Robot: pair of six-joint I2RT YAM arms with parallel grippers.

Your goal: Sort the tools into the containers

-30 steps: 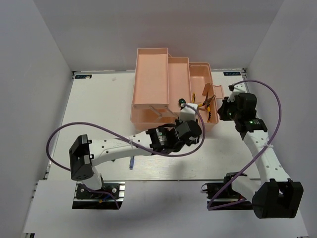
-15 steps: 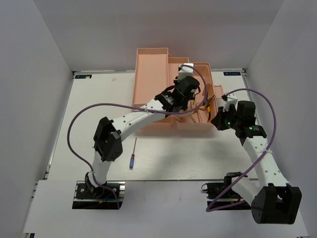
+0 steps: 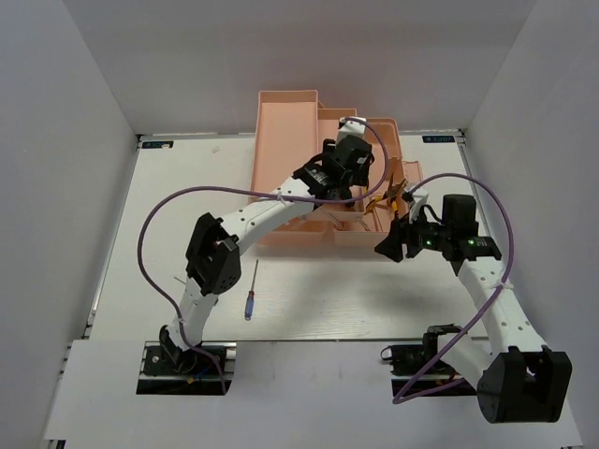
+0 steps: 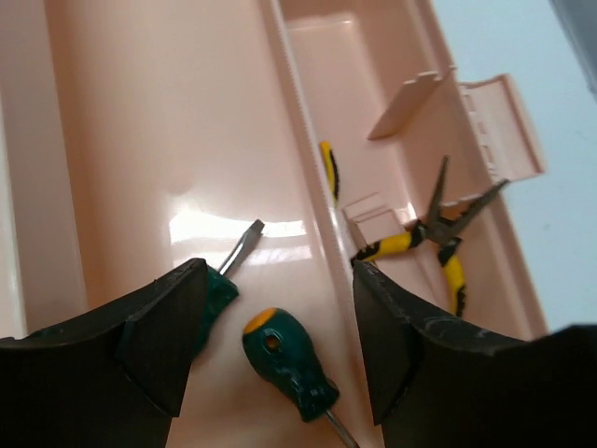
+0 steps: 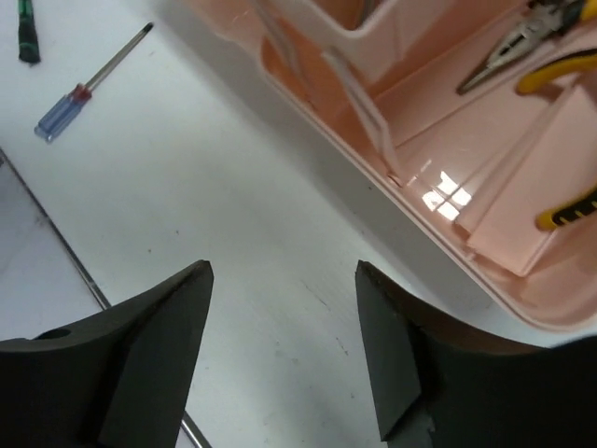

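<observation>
The salmon-pink toolbox (image 3: 285, 140) stands open at the back of the table. My left gripper (image 3: 348, 173) hangs open over a middle tray (image 4: 140, 112). A stubby green-handled screwdriver (image 4: 289, 364) lies loose on the tray floor between its fingers. A second green screwdriver (image 4: 224, 280) lies partly behind the left finger. Yellow-and-black pliers (image 4: 438, 233) lie in the neighbouring compartment, with another yellow-black handle (image 4: 328, 173) beside them. My right gripper (image 3: 386, 248) is open and empty over the bare table (image 5: 284, 271), just in front of the toolbox wall (image 5: 504, 215). A blue-handled screwdriver (image 3: 250, 299) lies on the table.
In the right wrist view the blue-handled screwdriver (image 5: 84, 93) lies to the far left, with a dark slim tool (image 5: 26, 28) at the frame's top corner. Pliers (image 5: 522, 37) show inside the box. White walls close in the table on three sides.
The left gripper has opened, and a green screwdriver now lies free in the tray. The right gripper has opened and moved from the toolbox's right end down over the table.
</observation>
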